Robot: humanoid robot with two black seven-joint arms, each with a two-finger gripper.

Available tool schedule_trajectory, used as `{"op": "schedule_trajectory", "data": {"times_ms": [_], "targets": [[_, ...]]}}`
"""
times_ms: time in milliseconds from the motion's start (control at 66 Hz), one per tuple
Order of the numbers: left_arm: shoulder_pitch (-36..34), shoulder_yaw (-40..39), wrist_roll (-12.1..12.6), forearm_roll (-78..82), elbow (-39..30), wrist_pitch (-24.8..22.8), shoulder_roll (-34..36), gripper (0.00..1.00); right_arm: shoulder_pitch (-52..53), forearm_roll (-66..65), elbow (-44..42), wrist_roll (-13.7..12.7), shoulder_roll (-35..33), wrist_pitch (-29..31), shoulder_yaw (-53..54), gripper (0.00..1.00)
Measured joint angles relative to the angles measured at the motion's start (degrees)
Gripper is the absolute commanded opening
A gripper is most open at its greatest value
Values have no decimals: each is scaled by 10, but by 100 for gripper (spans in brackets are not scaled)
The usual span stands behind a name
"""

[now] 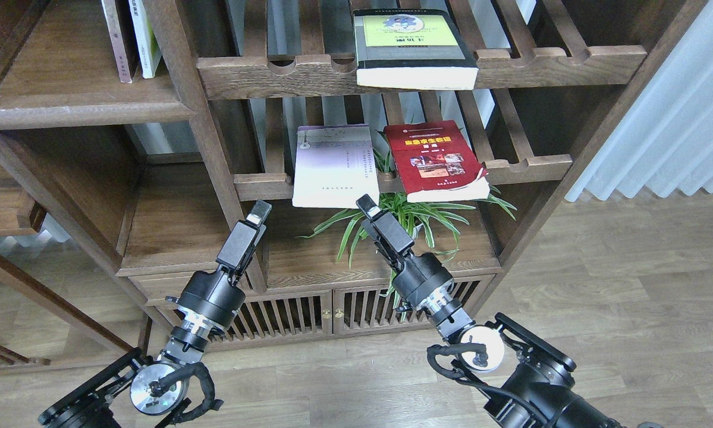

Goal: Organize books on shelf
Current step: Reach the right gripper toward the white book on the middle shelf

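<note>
Wooden racks [546, 163] w/ 3 books [335, 166]; 2 grippers, prob. closed, below.

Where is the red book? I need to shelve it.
In the head view, the red book lies flat on the lower slatted rack, right of the pale book, above the plant.

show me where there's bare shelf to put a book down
Free: the solid shelf top left, beside the two upright books; the lower-left board. Crowded: the slatted racks, holding the pale book, red book, thick book.
</note>
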Motion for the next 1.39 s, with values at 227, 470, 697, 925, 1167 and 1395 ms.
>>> {"op": "schedule_trajectory", "data": {"times_ms": [227,470,697,925,1167,1395], "targets": [[-2,-12,-1,0,-3,0,1,100,-2,6,0,0,0,0,-14,99],[5,-23,-5,0,-3,0,4,100,-3,35,-1,0,0,-1,-40,99],[20,-31,-6,1,-1,0,6,100,12,72,7,0,0,-50,-84,98],[26,-35,-6,1,2,0,4,100,69,117,7,0,0,-131,-98,98],[26,-35,-6,1,4,0,3,100,102,134,2,-3,0,-161,-100,96],[26,-35,-7,1,4,0,4,100,121,169,-15,-3,0,-209,-100,97]]}}
